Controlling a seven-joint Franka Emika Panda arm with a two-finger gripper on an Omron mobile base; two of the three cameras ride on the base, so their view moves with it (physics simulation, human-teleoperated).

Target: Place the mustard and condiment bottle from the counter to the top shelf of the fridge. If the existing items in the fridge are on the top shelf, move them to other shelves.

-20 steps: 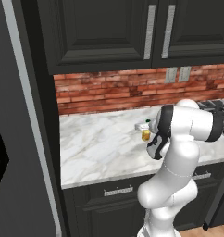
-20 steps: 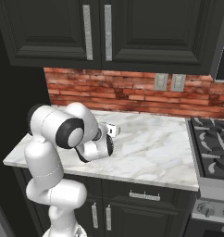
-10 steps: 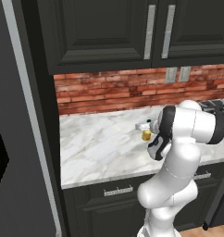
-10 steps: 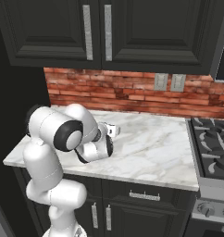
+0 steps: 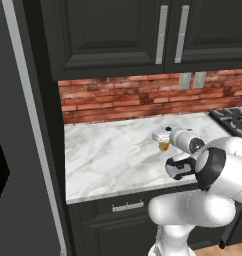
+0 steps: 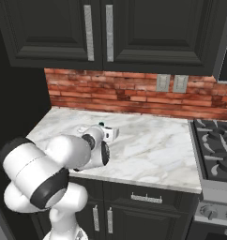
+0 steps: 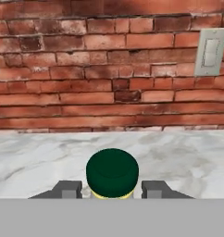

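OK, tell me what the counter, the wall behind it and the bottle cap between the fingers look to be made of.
Counter: looks like polished marble, white with grey veins. Wall: rough red-brown brick with dark joint lines, matte. Bottle cap: dark green, smooth and evenly coloured, probably plastic. All rendered, so these are looks only.

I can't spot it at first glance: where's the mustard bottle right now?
The mustard sits between the pincer fingers, over the marble counter before the brick wall; the left base view shows it beside the arm's hand.
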